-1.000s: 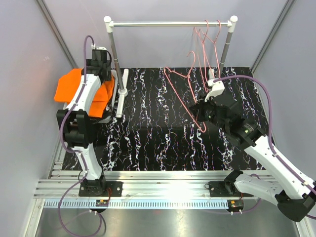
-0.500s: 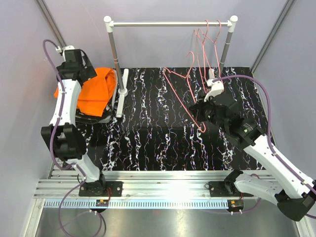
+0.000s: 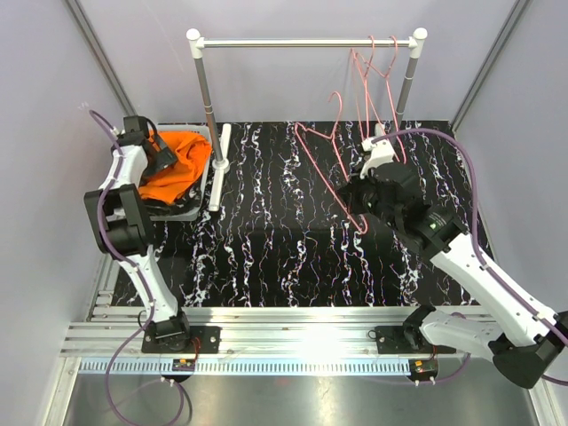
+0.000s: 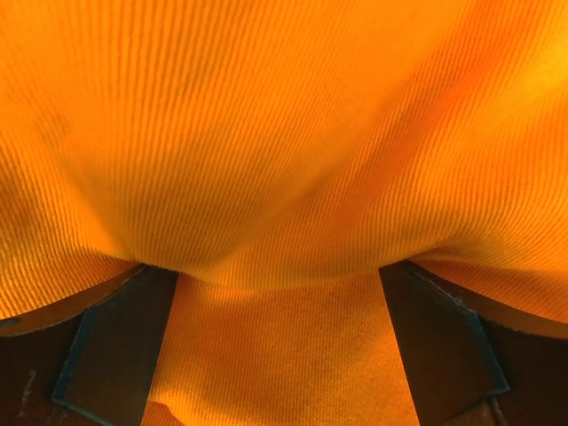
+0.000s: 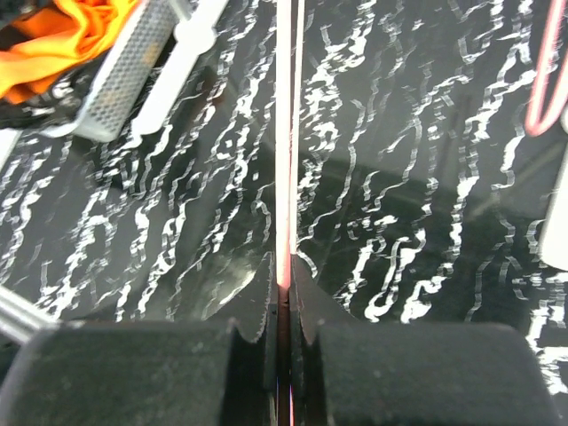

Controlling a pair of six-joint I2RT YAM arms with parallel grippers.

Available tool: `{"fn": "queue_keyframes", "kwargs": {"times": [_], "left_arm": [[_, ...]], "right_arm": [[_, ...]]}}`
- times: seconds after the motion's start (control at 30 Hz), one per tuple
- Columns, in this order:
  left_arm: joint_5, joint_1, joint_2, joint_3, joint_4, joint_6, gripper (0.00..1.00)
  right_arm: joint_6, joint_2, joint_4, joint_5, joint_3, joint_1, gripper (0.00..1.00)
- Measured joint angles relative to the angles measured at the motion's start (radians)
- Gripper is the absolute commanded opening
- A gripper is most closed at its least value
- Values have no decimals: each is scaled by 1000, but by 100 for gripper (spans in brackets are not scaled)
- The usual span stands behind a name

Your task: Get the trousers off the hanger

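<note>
The bright orange trousers point(image 3: 177, 160) lie bunched in a grey mesh basket point(image 3: 201, 206) at the far left, on top of a dark garment point(image 3: 156, 206). My left gripper point(image 3: 153, 153) sits right over them, open. In the left wrist view orange cloth point(image 4: 284, 133) fills the frame, and the left gripper point(image 4: 280, 344) has its two dark fingers point(image 4: 115, 346) spread wide with cloth loose between them. My right gripper point(image 3: 355, 197) is shut on a bare pink wire hanger point(image 3: 321, 158) above the black mat. In the right wrist view the right gripper point(image 5: 286, 277) pinches the hanger's wire point(image 5: 285, 133).
A garment rack point(image 3: 302, 43) spans the back, with several more pink hangers point(image 3: 373, 71) at its right end. Its white foot point(image 3: 219, 158) stands beside the basket. The basket point(image 5: 124, 75) and orange cloth point(image 5: 62, 35) show at the upper left of the right wrist view. Grey walls close in on both sides.
My left arm came down over the basket and its gripper opened wider, the orange trousers already lying there. The right arm barely moved with the hanger.
</note>
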Motion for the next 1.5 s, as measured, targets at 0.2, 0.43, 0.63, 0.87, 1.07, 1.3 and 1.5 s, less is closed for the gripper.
{"fn": "queue_keyframes", "kwargs": {"times": [0.2, 0.43, 0.63, 0.87, 1.07, 1.3, 1.5], "left_arm": [[59, 14, -64, -27, -13, -23, 99], [125, 11, -219, -23, -158, -45, 99], [137, 6, -535, -96, -177, -39, 99], [182, 0, -1048, -393, -107, 24, 99], [175, -63, -1325, -515, -107, 86, 99], [113, -184, -1374, -514, -156, 176, 99], [80, -277, -1392, -541, -172, 244, 99]], "right_arm": [[-45, 98, -10, 53, 129, -13, 0], [-79, 311, 3, 59, 350, -70, 0], [-100, 480, 17, 60, 541, -112, 0], [-114, 620, 42, 93, 685, -119, 0], [-89, 692, 48, 123, 685, -121, 0], [-41, 706, 67, 127, 645, -121, 31], [-30, 675, 74, 127, 599, -121, 65]]}}
